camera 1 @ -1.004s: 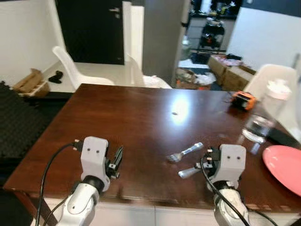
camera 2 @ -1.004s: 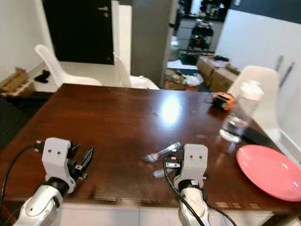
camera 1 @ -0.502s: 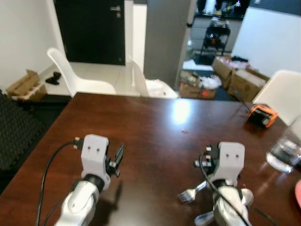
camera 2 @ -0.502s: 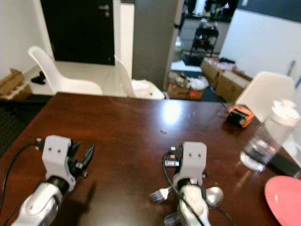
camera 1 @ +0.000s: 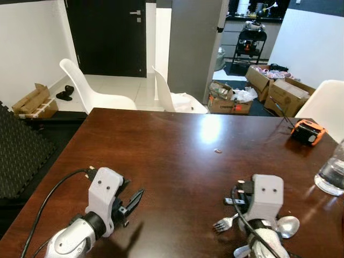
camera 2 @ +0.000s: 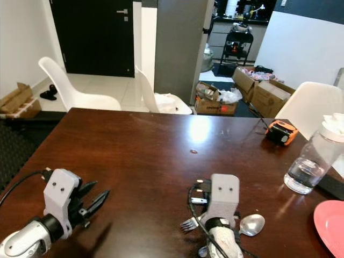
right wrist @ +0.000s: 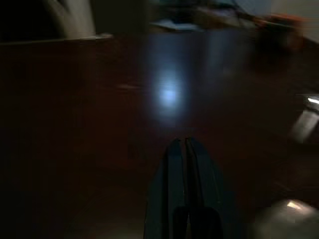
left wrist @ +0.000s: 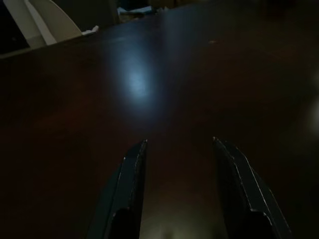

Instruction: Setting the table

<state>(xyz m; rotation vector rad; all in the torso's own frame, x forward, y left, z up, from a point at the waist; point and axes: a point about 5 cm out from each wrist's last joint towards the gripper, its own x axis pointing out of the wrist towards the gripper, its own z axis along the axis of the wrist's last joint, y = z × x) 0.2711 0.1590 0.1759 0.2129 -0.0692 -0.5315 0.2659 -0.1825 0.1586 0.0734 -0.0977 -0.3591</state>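
Left eye view has the left claw (camera 1: 129, 201) at about 7 o'clock over bare desk (camera 1: 161, 145), its fingers spread and holding nothing, probably waiting its turn. Toward 5 o'clock the right claw (right wrist: 184, 149) is pressed together and empty, poised above the fork (camera 1: 224, 223) and spoon (camera 1: 287, 226). Right eye view adds what the other crops, the water bottle (camera 2: 314, 161) at 3 o'clock and the pink plate (camera 2: 333, 226) at 4 o'clock.
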